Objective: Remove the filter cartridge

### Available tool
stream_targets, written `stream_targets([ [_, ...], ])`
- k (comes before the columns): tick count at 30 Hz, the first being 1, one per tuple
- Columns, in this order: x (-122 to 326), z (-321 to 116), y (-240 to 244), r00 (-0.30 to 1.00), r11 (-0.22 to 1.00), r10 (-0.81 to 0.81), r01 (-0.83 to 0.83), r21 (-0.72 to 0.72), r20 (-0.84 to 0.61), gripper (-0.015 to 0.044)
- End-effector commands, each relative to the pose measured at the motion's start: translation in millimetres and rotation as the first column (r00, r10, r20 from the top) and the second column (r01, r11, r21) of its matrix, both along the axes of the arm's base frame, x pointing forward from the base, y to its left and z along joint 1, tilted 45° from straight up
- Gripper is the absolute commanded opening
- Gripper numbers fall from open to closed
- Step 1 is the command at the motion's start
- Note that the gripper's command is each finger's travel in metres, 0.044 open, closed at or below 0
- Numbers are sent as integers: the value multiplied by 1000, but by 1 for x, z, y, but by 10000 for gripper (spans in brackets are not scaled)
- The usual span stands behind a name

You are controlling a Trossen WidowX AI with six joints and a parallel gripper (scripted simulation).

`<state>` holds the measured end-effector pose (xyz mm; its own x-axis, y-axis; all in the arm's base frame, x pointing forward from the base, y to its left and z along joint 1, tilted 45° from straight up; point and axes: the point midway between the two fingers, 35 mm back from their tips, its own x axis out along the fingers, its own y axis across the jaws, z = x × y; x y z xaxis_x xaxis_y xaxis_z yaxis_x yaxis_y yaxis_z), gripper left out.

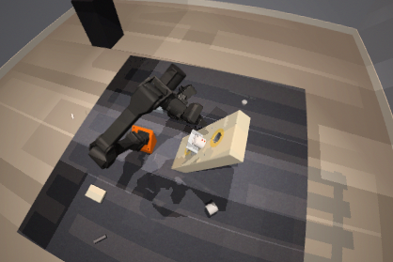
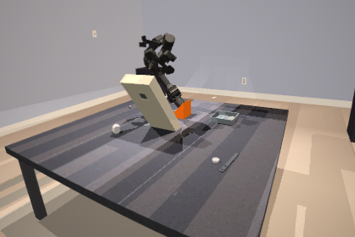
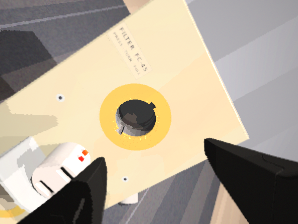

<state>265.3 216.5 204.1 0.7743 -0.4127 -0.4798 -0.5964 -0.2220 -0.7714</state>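
I had the end effector [image 1: 198, 124] [image 3: 155, 154] wide, empty; cartridge [image 1: 200, 142] [image 3: 57, 170] lay out of its socket [image 1: 217, 137] [image 3: 136, 117], on the panel [image 1: 240, 141] [image 2: 149, 106] [image 3: 175, 85], inboard of the surface [image 1: 277, 174] [image 2: 127, 174] [image 3: 65, 22] edges; likely light, stiff, slippery; round sides looked best to pinch.
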Motion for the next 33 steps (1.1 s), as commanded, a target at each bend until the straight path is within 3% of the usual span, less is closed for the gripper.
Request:
stream_targets([
  [1, -7, -27, -26, 943, 899, -326, 291, 328, 58, 305],
  [6, -17, -46, -49, 782, 654, -620, 475, 589, 57, 305],
  [10, -24, -57, -64, 620, 441, -784, 527, 726, 26, 305],
  [33, -14, -69, -75, 612, 429, -791, 529, 732, 22, 305],
])
